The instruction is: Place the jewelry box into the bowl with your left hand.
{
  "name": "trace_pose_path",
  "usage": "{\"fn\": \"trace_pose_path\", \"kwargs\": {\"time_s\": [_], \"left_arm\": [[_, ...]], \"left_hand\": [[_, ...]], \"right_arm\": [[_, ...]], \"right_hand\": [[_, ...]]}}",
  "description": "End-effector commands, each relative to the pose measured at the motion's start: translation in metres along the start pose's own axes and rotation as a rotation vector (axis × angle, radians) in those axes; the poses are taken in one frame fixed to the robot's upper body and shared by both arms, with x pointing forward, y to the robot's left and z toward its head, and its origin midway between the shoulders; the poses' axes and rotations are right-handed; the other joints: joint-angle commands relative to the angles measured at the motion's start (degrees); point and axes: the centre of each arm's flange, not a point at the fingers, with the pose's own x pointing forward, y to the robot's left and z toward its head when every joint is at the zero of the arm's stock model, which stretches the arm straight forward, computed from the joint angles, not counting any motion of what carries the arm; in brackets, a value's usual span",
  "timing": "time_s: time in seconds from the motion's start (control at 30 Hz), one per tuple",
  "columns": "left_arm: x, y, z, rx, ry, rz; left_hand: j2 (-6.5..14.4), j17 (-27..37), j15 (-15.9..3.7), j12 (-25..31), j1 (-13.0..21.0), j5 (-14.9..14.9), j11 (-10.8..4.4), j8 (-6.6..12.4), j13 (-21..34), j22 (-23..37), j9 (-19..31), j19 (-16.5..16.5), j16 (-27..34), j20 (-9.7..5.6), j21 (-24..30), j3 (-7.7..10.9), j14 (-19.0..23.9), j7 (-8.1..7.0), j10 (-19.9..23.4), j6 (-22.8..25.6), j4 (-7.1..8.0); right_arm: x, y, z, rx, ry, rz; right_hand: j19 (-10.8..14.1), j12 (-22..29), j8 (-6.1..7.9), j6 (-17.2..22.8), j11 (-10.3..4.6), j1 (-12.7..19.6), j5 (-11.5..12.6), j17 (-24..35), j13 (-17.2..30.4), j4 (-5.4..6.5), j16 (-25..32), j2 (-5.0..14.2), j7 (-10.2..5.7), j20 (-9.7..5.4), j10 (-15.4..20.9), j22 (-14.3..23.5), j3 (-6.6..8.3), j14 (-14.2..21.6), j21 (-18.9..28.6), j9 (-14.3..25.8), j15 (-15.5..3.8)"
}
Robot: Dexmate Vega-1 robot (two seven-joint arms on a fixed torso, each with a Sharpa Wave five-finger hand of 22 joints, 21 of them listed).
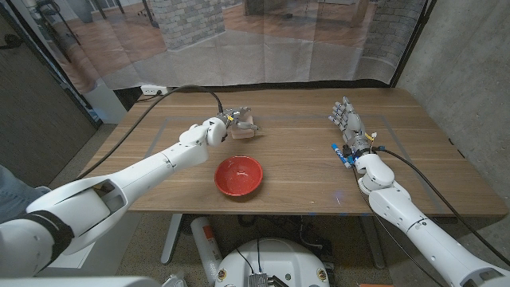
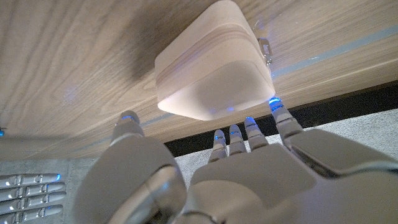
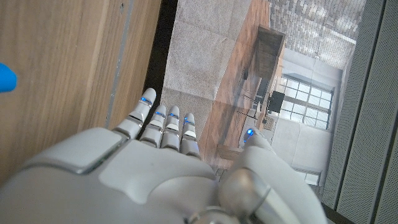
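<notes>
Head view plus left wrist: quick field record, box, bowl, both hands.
jewelry box: on the table, beyond the bowl, not in it
bowl: red, nothing in it, near the front edge
left hand: at the box, fingers spread at its side; grip cannot be told
right hand: open, fingers apart, holds nothing
table: wooden

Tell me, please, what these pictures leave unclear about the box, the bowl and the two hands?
- Left hand, head view: whether its fingers touch the box is too small to tell; in the left wrist view the fingertips reach the box, contact unclear.
- Box lid: closed, so the inside cannot be made out.
- Bowl: its inside looks empty, detail too small.
- Right hand: a blue thing beside it is too small to identify.
</notes>
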Motion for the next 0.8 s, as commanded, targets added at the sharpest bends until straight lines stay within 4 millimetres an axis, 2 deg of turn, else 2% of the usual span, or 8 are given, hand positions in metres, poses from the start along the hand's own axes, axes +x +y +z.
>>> {"fn": "trace_pose_path", "kwargs": {"time_s": [0.03, 0.33, 0.6, 0.8], "left_arm": [[0.002, -0.0052, -0.0006, -0.004, 0.005, -0.021], [0.0018, -0.0083, -0.0024, -0.002, 0.01, -0.03], [0.0034, -0.0101, -0.0032, -0.009, 0.01, -0.034], [0.0048, -0.0104, -0.0029, -0.008, 0.015, -0.035]], "left_hand": [[-0.1, 0.3, 0.3, 0.2, 0.4, 0.3, 0.21, 0.15, 0.1, 0.2, 0.1, 0.6, 0.2, 0.39, 0.2, -0.21, 0.1, 0.17, 0.0, -0.3, 0.01], [0.0, 0.3, 0.06, 0.3, 0.7, 0.3, 0.1, 0.23, 0.1, 0.2, 0.1, 1.2, 0.3, 0.38, 0.3, -0.34, 0.4, 0.14, 0.0, -0.5, -0.1], [0.3, 0.3, 0.84, 0.7, 1.2, 0.5, 0.15, 0.5, 0.1, 0.3, 0.1, 2.6, 0.7, 0.33, 0.6, -0.53, 1.5, -0.24, 0.7, -0.3, -0.38], [0.5, 0.3, 0.45, 0.8, 1.9, 0.6, -0.5, 0.59, 0.2, 0.4, 0.2, 4.2, 0.8, 0.26, 1.1, -0.58, 2.0, -0.7, 0.8, -0.5, -0.67]], "right_arm": [[0.0012, 0.0016, 0.0006, -0.002, 0.0, 0.001], [0.0015, 0.0043, 0.0002, -0.003, -0.005, 0.003], [0.0036, 0.0063, 0.0002, 0.0, -0.007, 0.005], [0.0052, 0.0069, 0.0002, 0.0, -0.006, 0.006]], "right_hand": [[0.5, -0.1, -0.06, 0.2, 0.05, 0.5, -0.2, 0.2, 0.0, -0.38, 0.0, 0.18, -0.13, 0.01, 0.4, 0.2, 0.12, 0.6, -0.1, 0.0, -0.05], [0.6, -0.1, -0.07, 0.2, 0.11, 0.5, -0.2, 0.2, 0.0, -0.42, 0.0, 0.17, -0.11, 0.01, 0.5, 0.2, 0.09, 0.6, -0.3, 0.0, -0.07], [0.7, -0.1, -0.08, 0.2, 0.08, 0.5, -0.3, 0.2, 0.0, -0.47, 0.0, 0.19, -0.2, 0.04, 0.4, 0.3, 0.08, 0.6, -0.4, 0.0, -0.07], [0.8, -0.2, -0.09, 0.2, 0.07, 0.5, -0.3, 0.2, 0.0, -0.51, 0.0, 0.19, -0.22, 0.1, 0.4, 0.3, 0.05, 0.6, -0.5, 0.0, -0.12]]}}
